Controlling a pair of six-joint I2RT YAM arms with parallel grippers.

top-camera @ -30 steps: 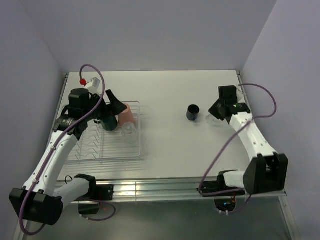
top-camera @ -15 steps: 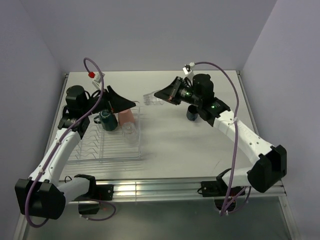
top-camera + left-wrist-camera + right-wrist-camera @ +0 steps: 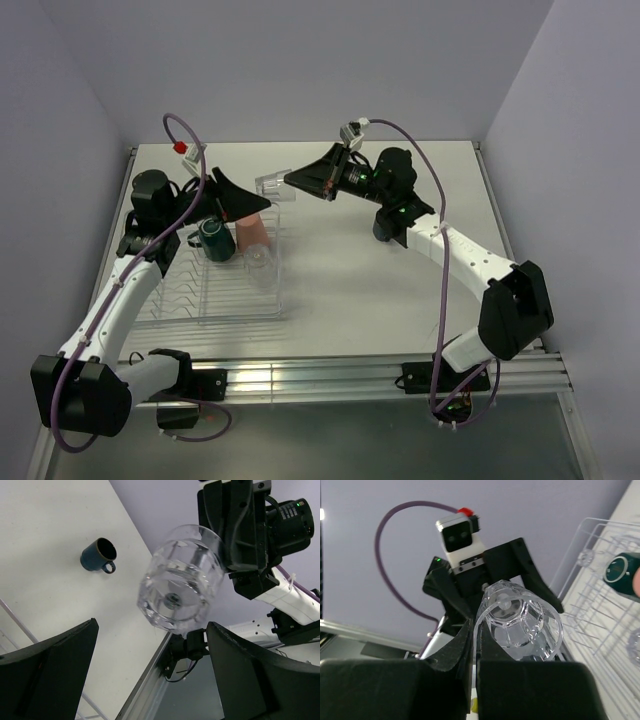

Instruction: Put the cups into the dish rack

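Observation:
My right gripper (image 3: 297,181) reaches across above the table, shut on the rim of a small clear glass (image 3: 271,185) held sideways in the air. In the right wrist view its fingers pinch the wall of the glass (image 3: 520,617). My left gripper (image 3: 243,199) stands open just left of the glass, and the glass (image 3: 180,585) hangs above and between its wide fingers (image 3: 50,672). The dish rack (image 3: 210,318) holds the teal mug (image 3: 215,238), the pink tumbler (image 3: 252,232) and another clear glass (image 3: 258,258). The navy mug (image 3: 98,556) stands on the table.
The rack's thin ribs and rim (image 3: 592,522) lie below and left of the held glass. The table's near rail (image 3: 330,375) runs along the front, and purple walls close the back and sides. The right arm (image 3: 450,245) spans the table's middle.
The right arm has swung from the table's right side across to the left, carrying the clear glass up in the air. The left gripper has lifted from the rack and turned toward it.

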